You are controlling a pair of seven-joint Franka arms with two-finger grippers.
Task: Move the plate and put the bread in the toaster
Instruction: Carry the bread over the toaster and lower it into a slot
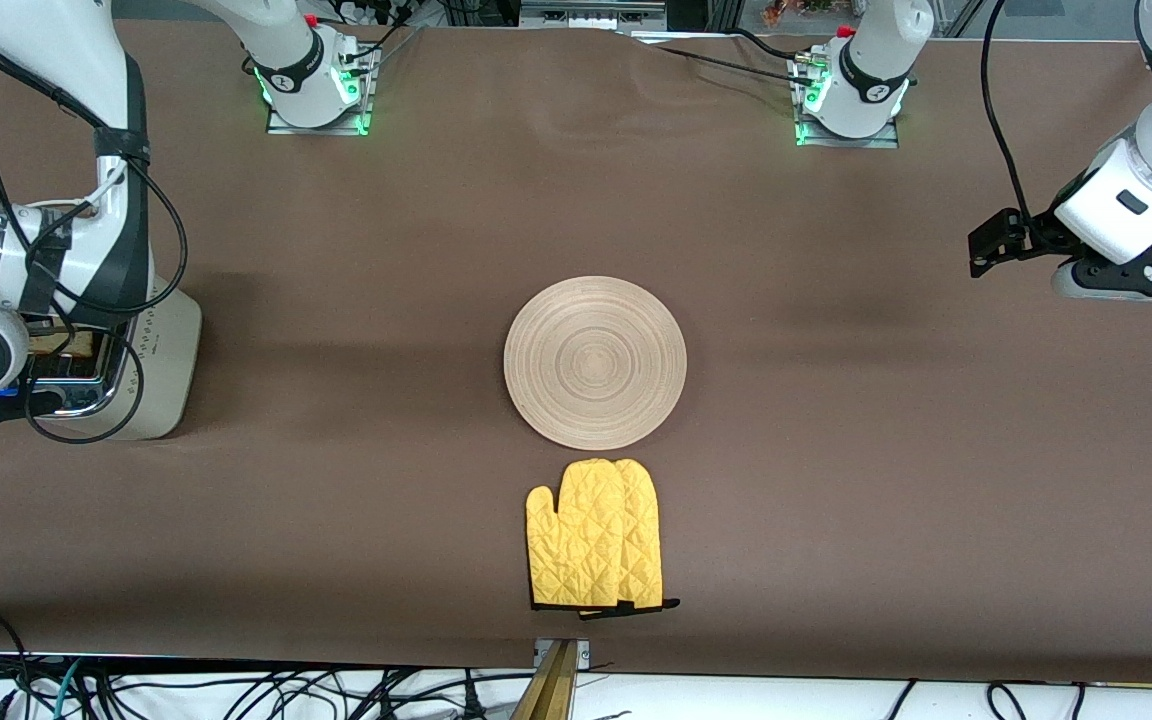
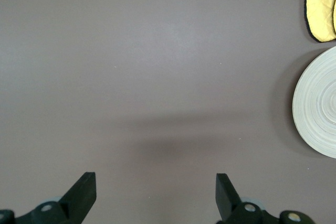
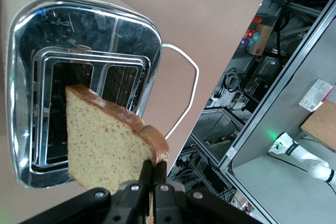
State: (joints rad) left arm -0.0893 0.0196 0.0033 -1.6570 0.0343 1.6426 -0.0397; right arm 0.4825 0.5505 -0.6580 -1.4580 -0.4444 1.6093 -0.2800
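Now right tool point(image 3: 153, 182) pinching bread point(image 3: 102, 148) crust edge over toaster point(image 3: 79, 45); soft, crumbly. Left tool point(image 2: 156, 195) idling, released.

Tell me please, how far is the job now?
Not done yet: the plate lies bare mid-table beside the yellow mitt. In hand: the right gripper, shut on the bread, holds it over the toaster. Left: lowering it into a slot. The left gripper waits open.

the plate point(image 1: 595, 362) lies mid-table, the oven mitt point(image 1: 596, 548) just beside it, nearer the front camera. the toaster point(image 1: 151, 372) stands at the right arm's end, the bread point(image 3: 107, 148) over its slots.
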